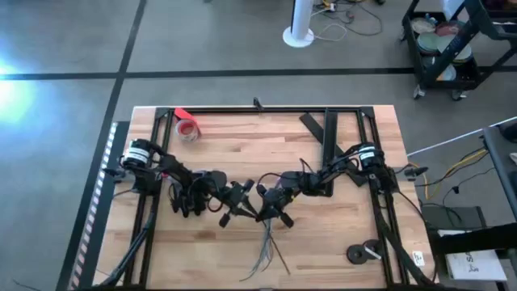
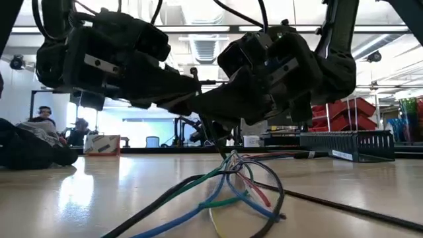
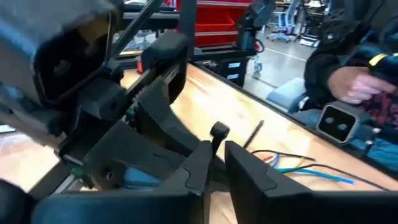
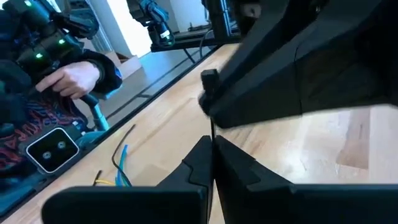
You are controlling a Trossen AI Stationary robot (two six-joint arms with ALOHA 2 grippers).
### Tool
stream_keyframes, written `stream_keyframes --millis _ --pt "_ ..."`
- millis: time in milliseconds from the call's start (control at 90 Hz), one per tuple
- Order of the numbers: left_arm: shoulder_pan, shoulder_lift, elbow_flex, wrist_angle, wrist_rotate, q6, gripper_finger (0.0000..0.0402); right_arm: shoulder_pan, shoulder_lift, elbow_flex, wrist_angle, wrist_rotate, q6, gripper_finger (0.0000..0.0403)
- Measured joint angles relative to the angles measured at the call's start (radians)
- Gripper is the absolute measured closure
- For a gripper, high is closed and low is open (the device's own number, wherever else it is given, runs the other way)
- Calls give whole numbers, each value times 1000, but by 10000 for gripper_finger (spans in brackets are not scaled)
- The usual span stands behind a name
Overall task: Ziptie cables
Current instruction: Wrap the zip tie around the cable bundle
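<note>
Item one, the cables [image 2: 231, 182]: a loose bundle of long thin flexible wires in green, blue, dark and red sheathing, lying on the pale wooden table [image 1: 339, 250] at its near middle, the top of the bundle rising toward my grippers and the pale loose ends [image 1: 269, 260] fanning toward the near edge. I am judging them light, limp and springy, likely to splay apart when lifted, so the best hold is at the gathered neck just under my grippers, where the strands run closest together. Item two, the ziptie [image 4: 212, 129]: a very thin, straight, dark plastic strip, showing in the right wrist view as a fine line running up from my right fingers toward the left gripper; I am judging it light, smooth, slippery and bendy, best pinched near one end. Item three, my left gripper [image 1: 241, 208]: hovering just above the bundle at centre table, fingers [image 3: 199, 168] nearly together with a narrow gap; whether they are gripping anything, I cannot tell. Item four, my right gripper [image 1: 275, 212]: sitting almost tip to tip with the left one, fingers [image 4: 233, 163] pressed together, seemingly pinching the ziptie. Item five, a red tape roll [image 1: 187, 129], resting far left, well apart.
</note>
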Motion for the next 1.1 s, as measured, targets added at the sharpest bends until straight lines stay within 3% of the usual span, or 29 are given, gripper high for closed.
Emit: stream_keyframes --millis 289,633,822,1100 --pt "1 -43 0 -75 -2 54 310 0 0 0 0 -40 -2 403" --pt "12 -34 76 -153 -2 101 288 -3 0 50 -81 -104 -24 403" --pt "12 -34 100 -195 32 119 289 -4 0 64 -120 -107 -49 403" --pt "11 -34 100 -241 59 113 322 -6 0 64 -124 -109 -41 403"
